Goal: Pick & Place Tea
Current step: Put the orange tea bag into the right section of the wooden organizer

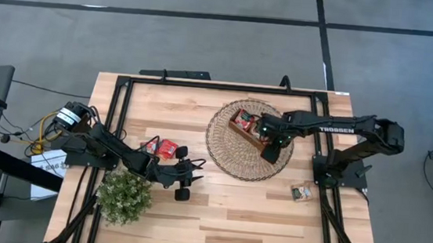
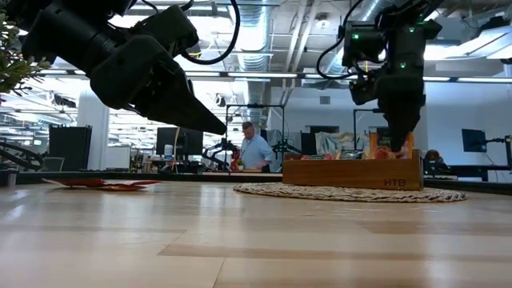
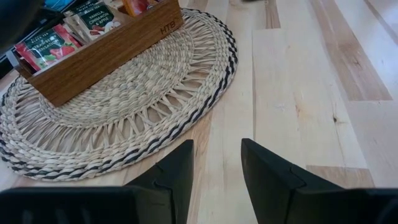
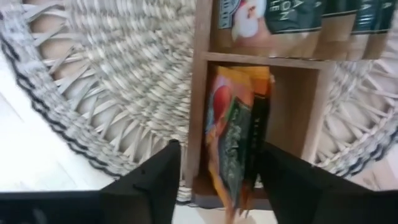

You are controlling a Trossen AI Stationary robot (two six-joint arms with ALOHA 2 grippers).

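High view: my right gripper (image 1: 270,151) hangs over the long brown wooden tray (image 1: 245,129) on the round woven straw mat (image 1: 229,158); my left gripper (image 1: 189,179) waits near flat red tea sachets (image 1: 161,147) on the pale plank table (image 1: 271,213).

Low view: the tray's smooth side stands on the mat.

Left wrist view: my dark fingers (image 3: 177,171) stand parted, holding nothing.

Right wrist view: my fingers (image 4: 152,180) are spread either side of an upright glossy orange sachet (image 4: 231,140) in the tray's end compartment; whether they touch it I cannot tell.
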